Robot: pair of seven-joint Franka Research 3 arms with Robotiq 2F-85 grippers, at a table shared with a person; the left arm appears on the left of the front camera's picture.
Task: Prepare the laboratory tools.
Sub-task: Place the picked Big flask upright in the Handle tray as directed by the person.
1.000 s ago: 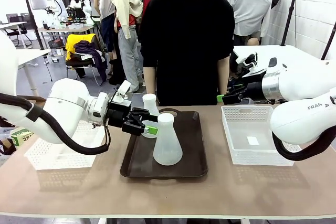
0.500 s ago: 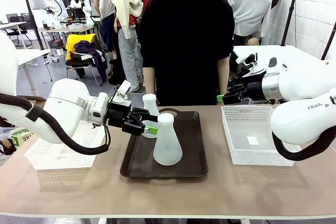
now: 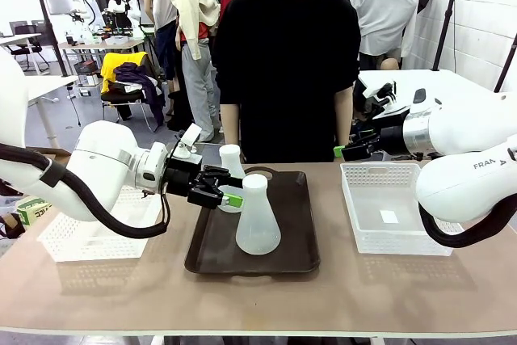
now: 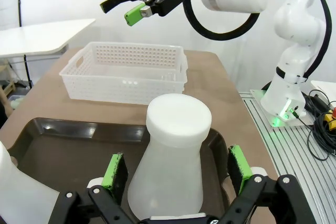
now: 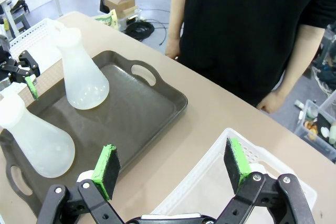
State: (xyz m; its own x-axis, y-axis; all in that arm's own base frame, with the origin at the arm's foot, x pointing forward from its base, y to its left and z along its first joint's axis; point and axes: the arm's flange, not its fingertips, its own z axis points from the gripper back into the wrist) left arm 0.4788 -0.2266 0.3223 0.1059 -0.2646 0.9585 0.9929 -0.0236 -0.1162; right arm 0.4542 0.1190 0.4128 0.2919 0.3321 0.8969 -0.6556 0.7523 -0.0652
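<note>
Left gripper (image 4: 177, 170) reads spread on my end: green pads (image 4: 115, 170) either side of the near translucent milky-white conical flask (image 4: 170, 167), with a gap visible on both sides in the left wrist view, so not clamped. Front view puts that gripper (image 3: 227, 195) at neck height, just left of the same flask (image 3: 258, 216).

That flask stands upright on the dark brown handled plastic tray (image 3: 299, 232), toward its near-middle. Second translucent conical flask (image 3: 231, 164) is also upright on the tray, behind the left gripper at the far-left corner; partly hidden by the fingers from the front. Right wrist view shows both clearly: near flask (image 5: 33, 139), far flask (image 5: 79, 74), apart from each other, tray rim (image 5: 157, 90) around them.

Right gripper (image 5: 172, 167) is also spread wide, nothing between its pads. It hangs above the table between the tray and the right-hand white mesh plastic basket (image 5: 210, 192). In the front view I see it (image 3: 345, 152) held high near the person's forearm, left of that basket (image 3: 386, 208).

Another white mesh basket (image 3: 85, 236) sits at the table's left end, under the left arm. A person in a black T-shirt (image 3: 287, 62) stands at the far edge, arms down.
</note>
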